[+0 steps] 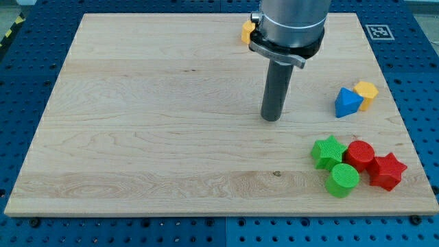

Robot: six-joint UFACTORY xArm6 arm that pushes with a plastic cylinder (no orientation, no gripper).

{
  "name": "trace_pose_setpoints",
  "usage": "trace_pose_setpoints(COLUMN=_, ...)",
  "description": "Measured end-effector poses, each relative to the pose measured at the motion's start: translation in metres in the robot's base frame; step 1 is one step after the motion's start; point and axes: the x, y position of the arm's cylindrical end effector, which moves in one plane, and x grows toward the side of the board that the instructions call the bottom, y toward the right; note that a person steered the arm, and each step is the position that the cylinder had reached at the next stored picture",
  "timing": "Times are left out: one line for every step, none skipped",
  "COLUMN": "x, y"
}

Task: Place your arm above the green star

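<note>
The green star [328, 151] lies near the view's bottom right on the wooden board [151, 123]. It touches a red cylinder [360, 154] on its right and a green cylinder [341, 180] below it. My tip [272, 119] rests on the board up and to the left of the green star, about a block's width away from it. The rod rises from the tip toward the view's top.
A red star [387, 171] sits right of the red cylinder. A blue triangular block [347, 102] and a yellow block [367, 92] touch at the right. Another yellow block [246, 31] is partly hidden behind the arm at the top.
</note>
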Motion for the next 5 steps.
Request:
trace_pose_setpoints(x=0.000, y=0.001)
trace_pose_setpoints(x=0.000, y=0.006)
trace_pose_setpoints(x=0.000, y=0.031)
trace_pose_setpoints(x=0.000, y=0.061)
trace_pose_setpoints(x=0.014, y=0.075)
